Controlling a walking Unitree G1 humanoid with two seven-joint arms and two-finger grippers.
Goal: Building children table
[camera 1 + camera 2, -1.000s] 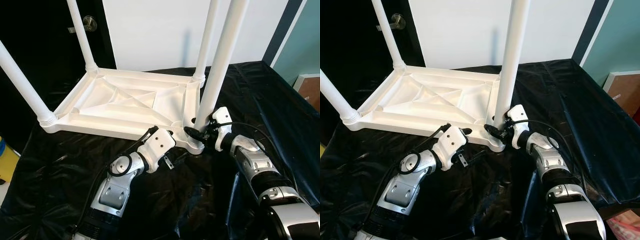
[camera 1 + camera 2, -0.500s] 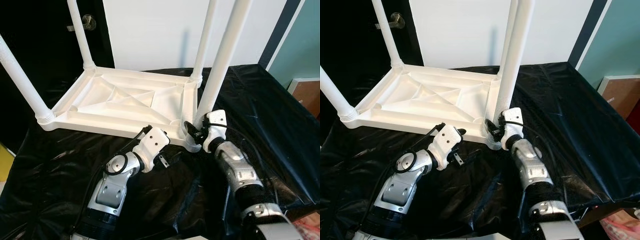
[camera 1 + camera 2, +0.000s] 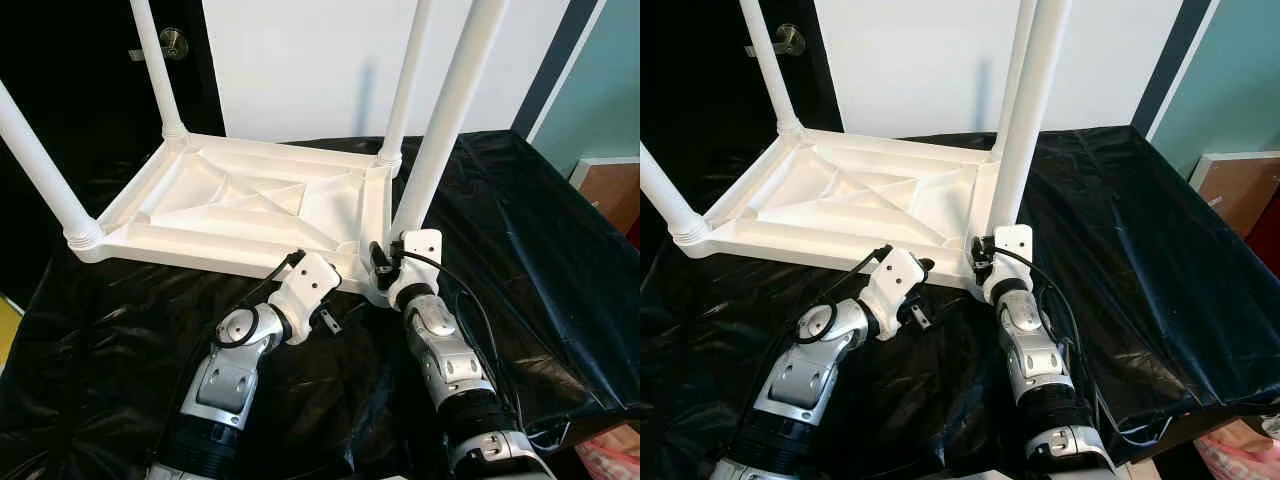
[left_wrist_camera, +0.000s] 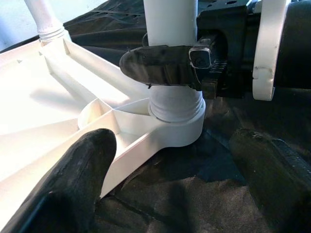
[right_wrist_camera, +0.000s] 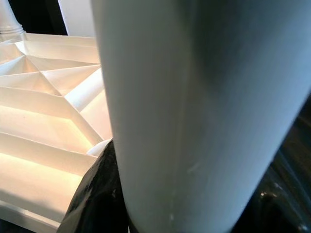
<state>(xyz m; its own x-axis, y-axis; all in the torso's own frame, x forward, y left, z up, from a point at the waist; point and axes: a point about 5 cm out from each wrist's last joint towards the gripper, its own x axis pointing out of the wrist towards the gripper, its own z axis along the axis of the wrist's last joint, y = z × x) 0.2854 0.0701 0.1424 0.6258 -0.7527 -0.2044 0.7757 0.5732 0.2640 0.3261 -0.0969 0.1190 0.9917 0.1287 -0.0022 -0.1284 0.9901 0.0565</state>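
While the white plastic children's table (image 3: 250, 205) lies upside down on a desk draped in black sheeting (image 3: 520, 220), its ribbed underside up and four legs pointing at the ceiling, the robot works at the near right corner. The right hand (image 3: 385, 262) is clamped around the base of the near right leg (image 3: 440, 130), just above the threaded collar where it enters the corner socket (image 4: 177, 127); the left wrist view shows one black finger (image 4: 160, 65) wrapped across the front of the leg. The left hand (image 3: 300, 262) sits released at the near edge of the tabletop, just beside that corner, its fingers spread apart and grasping nothing. Three other legs, the far left leg (image 3: 155, 65), near left leg (image 3: 40, 160) and far right leg (image 3: 405, 80), stand seated in their sockets. By the look of it, the step in hand is tightening the last leg. The next move would likely call for a twist of the right wrist to seat the thread, with the left hand pressing the tabletop so it does not slide on the slick sheeting.
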